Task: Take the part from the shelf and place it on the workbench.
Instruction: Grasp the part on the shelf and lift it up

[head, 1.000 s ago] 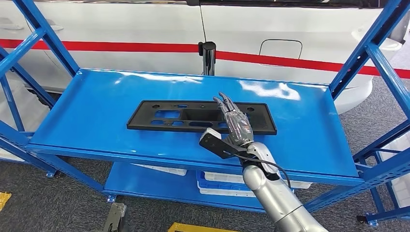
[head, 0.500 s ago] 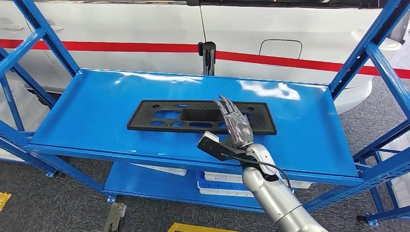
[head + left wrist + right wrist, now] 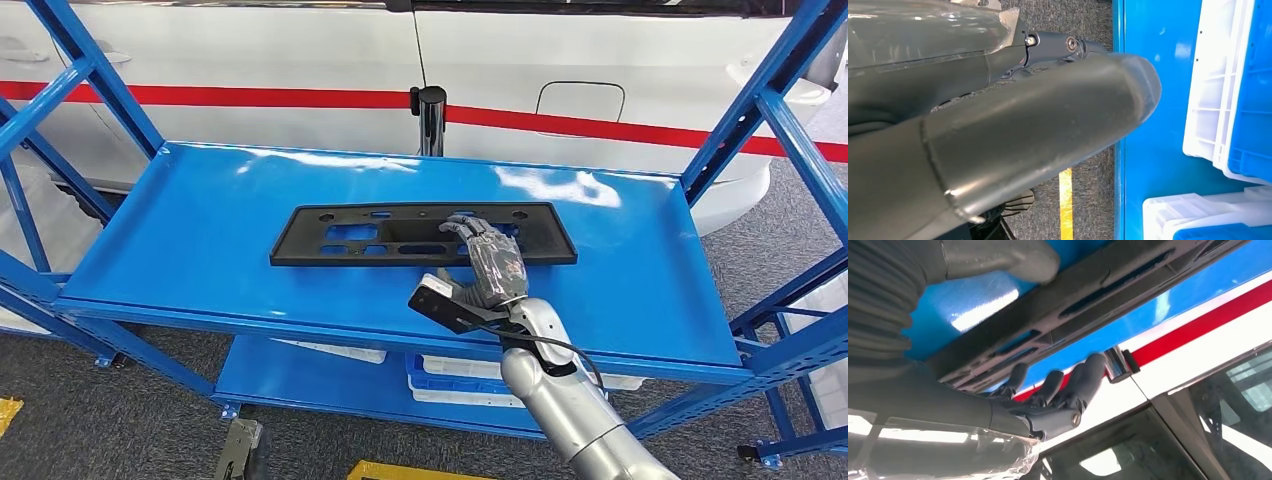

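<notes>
At frame centre in the head view, the right hand (image 3: pixel 488 268) had its fingers (image 3: pixel 1083 380) clamped on the black part (image 3: pixel 400 235) (on the blue shelf (image 3: pixel 200 240)), mid-grasp; lifting it clear probably came next.

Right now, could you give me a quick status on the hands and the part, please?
Right hand gripping the black part, thumb under, fingers over. Part's near edge tilted off the blue shelf. Left hand hanging low, holding nothing seen. Nothing in the way.
</notes>
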You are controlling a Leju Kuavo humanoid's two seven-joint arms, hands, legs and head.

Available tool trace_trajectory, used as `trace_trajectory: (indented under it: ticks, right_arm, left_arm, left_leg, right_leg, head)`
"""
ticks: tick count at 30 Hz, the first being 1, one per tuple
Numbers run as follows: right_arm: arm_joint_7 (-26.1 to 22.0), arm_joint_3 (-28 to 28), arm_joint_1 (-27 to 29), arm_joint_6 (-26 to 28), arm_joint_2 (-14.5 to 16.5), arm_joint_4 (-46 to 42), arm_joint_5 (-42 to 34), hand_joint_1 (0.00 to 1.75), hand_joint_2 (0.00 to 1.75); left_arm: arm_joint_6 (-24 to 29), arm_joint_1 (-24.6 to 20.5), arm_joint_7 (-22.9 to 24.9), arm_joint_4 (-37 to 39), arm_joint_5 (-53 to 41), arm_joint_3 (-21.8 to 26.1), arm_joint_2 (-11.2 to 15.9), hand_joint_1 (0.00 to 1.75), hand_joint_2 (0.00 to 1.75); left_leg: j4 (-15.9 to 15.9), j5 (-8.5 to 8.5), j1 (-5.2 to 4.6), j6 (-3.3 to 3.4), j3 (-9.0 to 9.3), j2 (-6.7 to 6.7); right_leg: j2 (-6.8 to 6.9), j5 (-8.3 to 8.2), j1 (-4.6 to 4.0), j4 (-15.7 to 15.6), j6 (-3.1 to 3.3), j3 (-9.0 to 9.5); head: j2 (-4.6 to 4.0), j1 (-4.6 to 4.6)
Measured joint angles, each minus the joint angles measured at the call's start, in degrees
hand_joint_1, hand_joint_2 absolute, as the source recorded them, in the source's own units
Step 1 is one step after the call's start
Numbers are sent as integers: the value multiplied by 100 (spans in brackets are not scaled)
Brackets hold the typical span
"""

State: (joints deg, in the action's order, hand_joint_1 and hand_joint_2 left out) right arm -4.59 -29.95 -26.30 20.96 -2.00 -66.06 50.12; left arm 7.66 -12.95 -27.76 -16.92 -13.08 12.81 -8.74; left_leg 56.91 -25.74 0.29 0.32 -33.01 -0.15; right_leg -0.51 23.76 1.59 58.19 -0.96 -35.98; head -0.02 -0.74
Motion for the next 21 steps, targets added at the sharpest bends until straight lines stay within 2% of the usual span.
trace_trajectory:
  ticks: [3,5,9,13,14,17,18,21]
  right_arm:
    - [69,-4,31,236,-9,-16,346,156,175]
    - [121,-7,68,357,-20,-52,595,167,175]
    - [184,-22,135,482,-45,-146,980,168,175]
    - [191,-37,188,530,-49,-219,1127,158,175]
    - [191,-40,194,545,-50,-225,1143,151,175]
    - [199,-50,207,578,-53,-229,1187,34,175]
    - [203,-51,209,582,-54,-230,1207,0,175]
    - [226,-53,216,589,-52,-237,1262,0,175]
  left_arm:
    - [-29,-14,14,0,-23,-6,0,0,0]
    - [-39,-29,26,0,-31,-9,0,0,0]
    - [-41,-63,43,0,-36,-13,0,0,0]
    - [-37,-91,44,0,-32,-14,0,0,0]
    - [-37,-95,44,0,-31,-14,0,0,0]
    - [-31,-103,44,0,-26,-14,0,0,0]
    - [-28,-105,44,0,-23,-14,0,0,0]
    - [-23,-110,44,0,-14,-14,0,0,0]
  left_leg:
    - [0,0,0,0,1,0]
    - [0,0,0,0,1,0]
    - [0,0,-1,0,1,0]
    - [0,0,-1,0,1,0]
    - [0,0,-1,0,2,0]
    - [0,0,-1,0,2,0]
    - [0,0,-1,0,2,0]
    - [0,0,-1,0,2,0]
  right_leg:
    - [0,0,0,0,0,0]
    - [0,0,0,0,0,0]
    - [0,0,0,0,0,0]
    - [0,0,0,0,0,0]
    - [0,0,0,0,0,0]
    - [0,0,0,0,0,0]
    - [0,0,0,0,0,0]
    - [0,0,0,0,0,1]
  head:
    - [0,0]
    - [0,0]
    - [0,1]
    - [0,1]
    - [0,1]
    - [0,0]
    - [0,0]
    - [0,0]
